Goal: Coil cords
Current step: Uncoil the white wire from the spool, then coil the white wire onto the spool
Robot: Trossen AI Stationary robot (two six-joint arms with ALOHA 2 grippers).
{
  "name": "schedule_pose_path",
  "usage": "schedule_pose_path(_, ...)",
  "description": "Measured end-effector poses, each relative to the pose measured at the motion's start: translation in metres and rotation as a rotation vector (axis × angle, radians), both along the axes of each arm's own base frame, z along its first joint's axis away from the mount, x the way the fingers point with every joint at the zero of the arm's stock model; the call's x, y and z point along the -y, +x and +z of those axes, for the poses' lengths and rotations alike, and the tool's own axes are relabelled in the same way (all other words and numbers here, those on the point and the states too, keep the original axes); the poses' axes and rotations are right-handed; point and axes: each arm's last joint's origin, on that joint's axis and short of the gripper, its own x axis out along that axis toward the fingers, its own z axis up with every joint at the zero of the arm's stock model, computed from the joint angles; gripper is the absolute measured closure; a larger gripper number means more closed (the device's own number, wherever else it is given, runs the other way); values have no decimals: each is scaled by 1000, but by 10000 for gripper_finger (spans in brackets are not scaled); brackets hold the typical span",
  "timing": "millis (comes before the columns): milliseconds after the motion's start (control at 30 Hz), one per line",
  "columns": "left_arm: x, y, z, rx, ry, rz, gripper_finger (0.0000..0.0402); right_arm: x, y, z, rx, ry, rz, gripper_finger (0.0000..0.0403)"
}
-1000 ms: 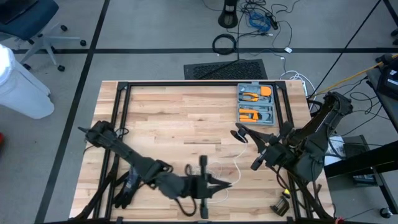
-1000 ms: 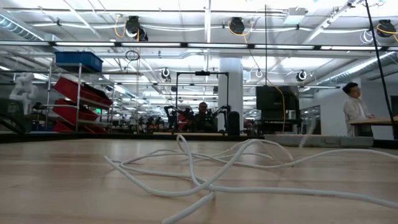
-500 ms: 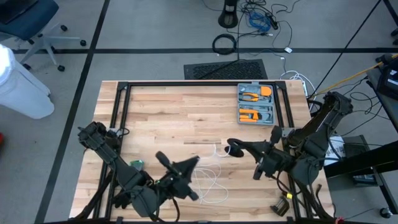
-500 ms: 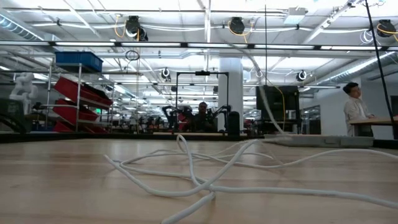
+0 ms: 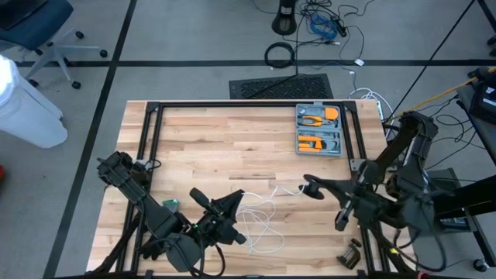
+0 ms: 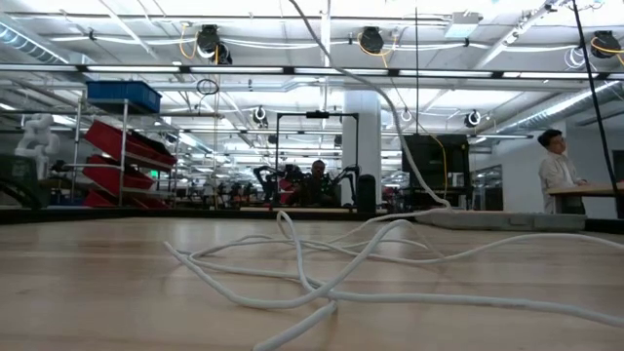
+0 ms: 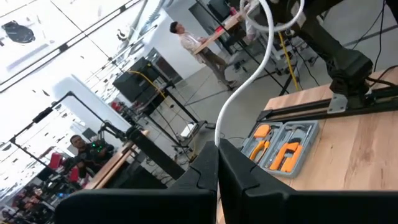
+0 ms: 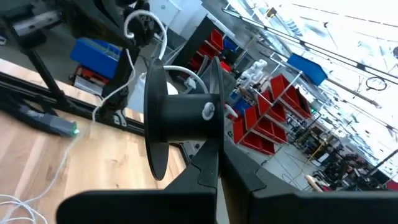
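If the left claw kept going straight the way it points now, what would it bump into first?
Probably nothing on the table at once. The left gripper, shut on the white cord, points toward the right gripper and the grey tool tray. It looks tilted upward, so it may pass above both; depth is unclear.

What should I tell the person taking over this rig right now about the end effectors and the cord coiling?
Left end effector: shut on the white cord, near the table's front middle.
Right end effector: shut, holding a black spool with a little cord on it, right of centre.
Cord: one span stretches between the two arms; the rest lies in loose loops on the table in front.
Tool case: untouched at the back right.
Done: both ends secured, winding barely begun.
Left: wind nearly all the loose cord.
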Motion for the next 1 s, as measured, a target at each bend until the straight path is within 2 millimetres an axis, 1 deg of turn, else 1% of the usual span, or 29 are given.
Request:
schedule_pose_path(267,1,-2,-2,-22,21,10,400,-14,-22,3,-13,-34,100,403)
schedule_pose_path(333,3,-4,-3,-35,32,1,394,-17,-28,3,-13,-34,125,403)
schedule_pose_path(400,7,-5,-4,-45,38,-53,375,-19,-32,3,-13,-36,146,403)
schedule_pose_path(533,16,-8,-5,-37,15,-196,309,-22,-37,7,-7,-26,171,403)
schedule_pose_path(600,18,-9,-5,-24,-2,-217,280,-22,-38,7,-8,-29,176,403)
schedule_pose_path(667,17,-8,-5,-24,-3,-216,261,-22,-38,7,-8,-30,178,403)
schedule_pose_path(733,17,-8,-5,-23,-4,-214,253,-23,-38,7,-6,-33,210,403)
schedule_pose_path(900,16,-7,-4,-17,-12,-232,249,-27,-37,6,4,-50,351,403)
schedule_pose_path(1000,17,-4,-1,16,-44,-301,249,-31,-37,6,11,-71,471,403)
